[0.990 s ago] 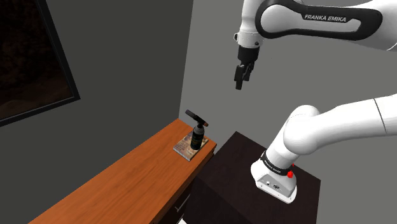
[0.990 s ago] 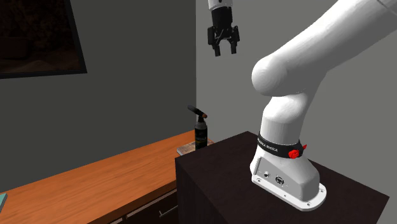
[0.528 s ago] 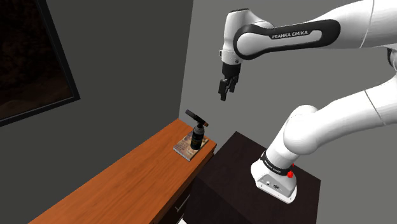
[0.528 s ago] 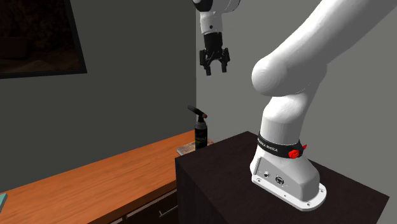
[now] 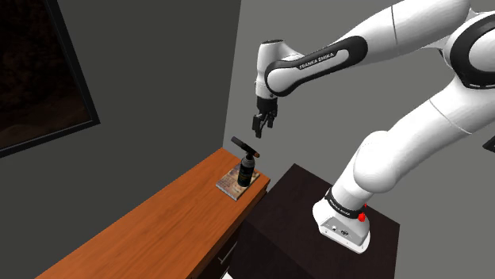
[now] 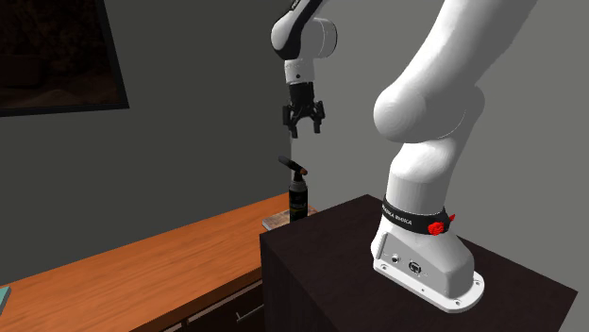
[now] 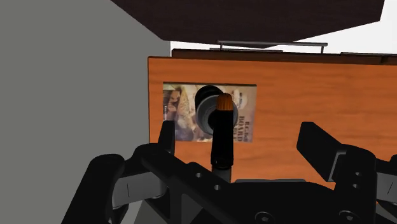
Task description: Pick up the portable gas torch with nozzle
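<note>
one black gas torch (image 5: 247, 168) stands upright on one book (image 5: 227, 188) at the end of the one wooden table (image 5: 151, 226), beside the dark stand (image 5: 289, 238). the jaws hang wide apart above it, touching nothing.

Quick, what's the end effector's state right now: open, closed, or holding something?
The end effector is open, holding nothing, above the gas torch.

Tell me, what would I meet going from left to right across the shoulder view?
A dark framed picture → wooden table → gas torch → the arm's white base on its black stand.
</note>
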Controlling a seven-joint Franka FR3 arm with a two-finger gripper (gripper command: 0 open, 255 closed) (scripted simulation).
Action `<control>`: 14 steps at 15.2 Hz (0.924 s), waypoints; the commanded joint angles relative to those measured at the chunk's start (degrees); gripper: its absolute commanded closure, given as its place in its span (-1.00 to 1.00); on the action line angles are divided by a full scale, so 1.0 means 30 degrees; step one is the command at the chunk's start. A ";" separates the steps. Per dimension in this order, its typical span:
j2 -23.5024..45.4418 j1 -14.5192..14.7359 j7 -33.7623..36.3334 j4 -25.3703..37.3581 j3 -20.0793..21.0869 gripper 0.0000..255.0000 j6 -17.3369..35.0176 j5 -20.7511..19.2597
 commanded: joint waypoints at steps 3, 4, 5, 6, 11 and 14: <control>0.3075 0.0026 0.0052 0.0625 -0.0036 -1.00 0.2517 0.0219; 0.3864 0.0041 0.0066 0.0866 -0.0032 -1.00 0.3071 0.0288; 0.4657 0.0057 0.0076 0.1134 -0.0028 -1.00 0.3602 0.0361; 0.5454 0.0071 0.0081 0.1428 -0.0020 -1.00 0.4110 0.0437; 0.7576 0.0088 0.0094 0.1919 0.0002 -1.00 0.5752 0.0567; 0.8290 0.0088 0.0109 0.1852 -0.0001 -1.00 0.6533 0.0551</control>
